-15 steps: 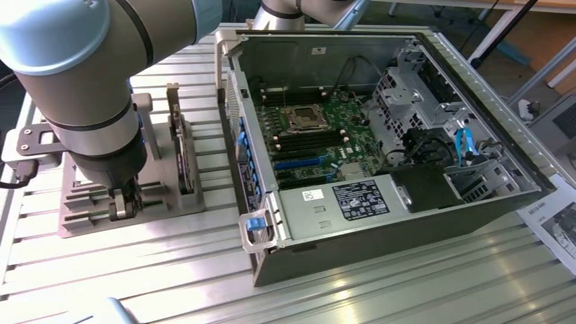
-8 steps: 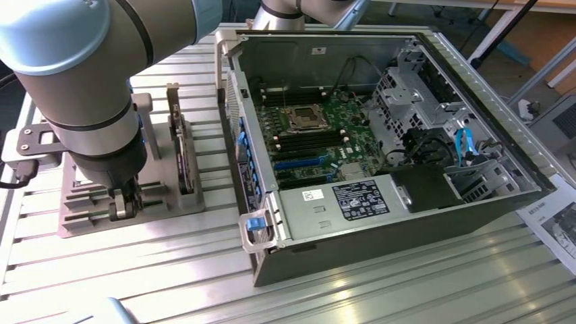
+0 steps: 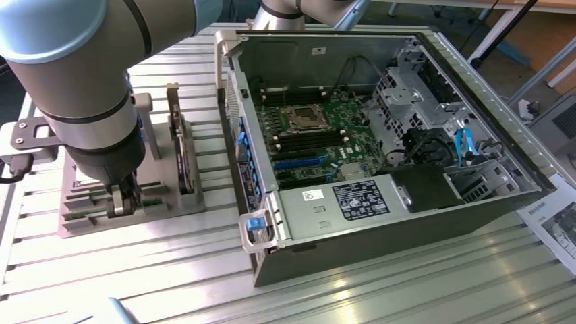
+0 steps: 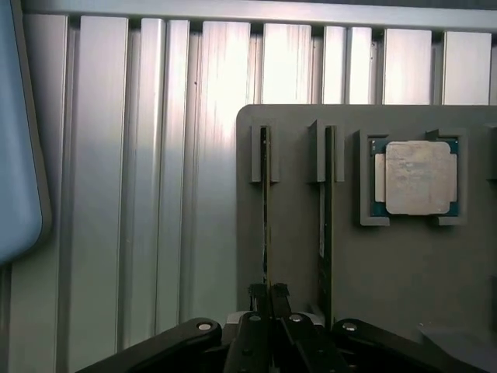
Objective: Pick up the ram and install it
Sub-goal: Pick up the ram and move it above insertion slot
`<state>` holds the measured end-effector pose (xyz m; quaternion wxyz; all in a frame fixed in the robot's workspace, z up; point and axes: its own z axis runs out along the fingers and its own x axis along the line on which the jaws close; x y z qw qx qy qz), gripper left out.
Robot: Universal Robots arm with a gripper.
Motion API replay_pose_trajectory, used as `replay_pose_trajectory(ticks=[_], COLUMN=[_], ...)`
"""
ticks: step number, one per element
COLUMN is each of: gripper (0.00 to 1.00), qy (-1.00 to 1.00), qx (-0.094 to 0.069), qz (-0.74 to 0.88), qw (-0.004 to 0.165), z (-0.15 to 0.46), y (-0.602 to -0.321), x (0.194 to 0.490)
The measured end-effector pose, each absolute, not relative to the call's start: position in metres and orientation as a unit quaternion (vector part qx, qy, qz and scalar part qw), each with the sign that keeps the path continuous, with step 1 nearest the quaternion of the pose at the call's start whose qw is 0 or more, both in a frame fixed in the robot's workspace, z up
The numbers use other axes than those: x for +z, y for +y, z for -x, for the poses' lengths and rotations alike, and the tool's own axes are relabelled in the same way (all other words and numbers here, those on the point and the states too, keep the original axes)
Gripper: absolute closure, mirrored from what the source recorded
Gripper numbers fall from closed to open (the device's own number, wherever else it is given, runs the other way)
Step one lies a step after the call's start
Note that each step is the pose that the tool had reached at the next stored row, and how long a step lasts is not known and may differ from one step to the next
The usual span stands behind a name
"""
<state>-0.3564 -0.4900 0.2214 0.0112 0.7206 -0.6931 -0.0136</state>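
Bulky grey joints of the arm [image 3: 81, 81] fill the exterior view's left, the forearm pointing straight down over a grey holder [image 4: 404, 272] on the slatted metal surface [image 4: 155, 194]. The end effector [image 4: 269, 292] hangs vertically at the holder's near end, its fingers drawn in close and pinching the ram [image 4: 266, 202] by its thin top edge. The ram stands on edge in its slot. A second ram stick [image 4: 328, 210] stands parallel just beside it, and a square silver processor [image 4: 417, 177] lies flat in its own recess. A dark expansion card [image 3: 182, 152] stands upright on the holder. The open computer case [image 3: 378, 223] sits on the exterior view's right, motherboard [image 3: 315, 135] exposed.
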Motion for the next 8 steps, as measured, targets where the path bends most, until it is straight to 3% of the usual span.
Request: replay_pose_trajectory(ticks=[8], gripper=[0.88], qy=[-0.693], qx=[-0.014], qz=[-0.721], qw=[0.011], z=[0.3561], y=[-0.49], x=[0.2311])
